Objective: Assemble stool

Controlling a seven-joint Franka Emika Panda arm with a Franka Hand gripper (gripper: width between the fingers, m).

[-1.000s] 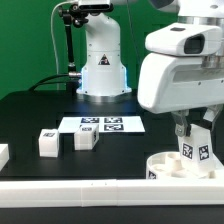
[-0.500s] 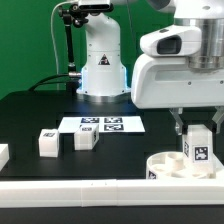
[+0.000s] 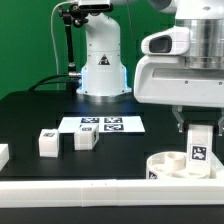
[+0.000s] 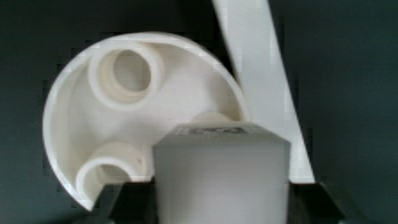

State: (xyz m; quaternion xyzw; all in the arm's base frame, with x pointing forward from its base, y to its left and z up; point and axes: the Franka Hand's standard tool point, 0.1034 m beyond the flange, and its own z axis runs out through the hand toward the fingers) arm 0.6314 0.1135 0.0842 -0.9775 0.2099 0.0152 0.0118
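Note:
My gripper (image 3: 200, 128) is shut on a white stool leg (image 3: 201, 147) with a black-and-white tag and holds it upright over the round white seat disc (image 3: 170, 164) at the front of the exterior view's right. In the wrist view the leg (image 4: 224, 170) fills the space between the dark fingers (image 4: 121, 200), and the seat disc (image 4: 125, 110) with its round holes lies below it. Two more white legs (image 3: 48, 142) (image 3: 86, 138) lie on the black table toward the exterior view's left.
The marker board (image 3: 103, 124) lies flat in front of the arm's base (image 3: 104, 75). A long white border rail (image 3: 70, 188) runs along the front edge and shows in the wrist view (image 4: 253, 60). Another white part (image 3: 3, 154) sits at the far left edge.
The gripper with the leg has shifted slightly toward the exterior view's right over the seat disc. The loose legs have not moved.

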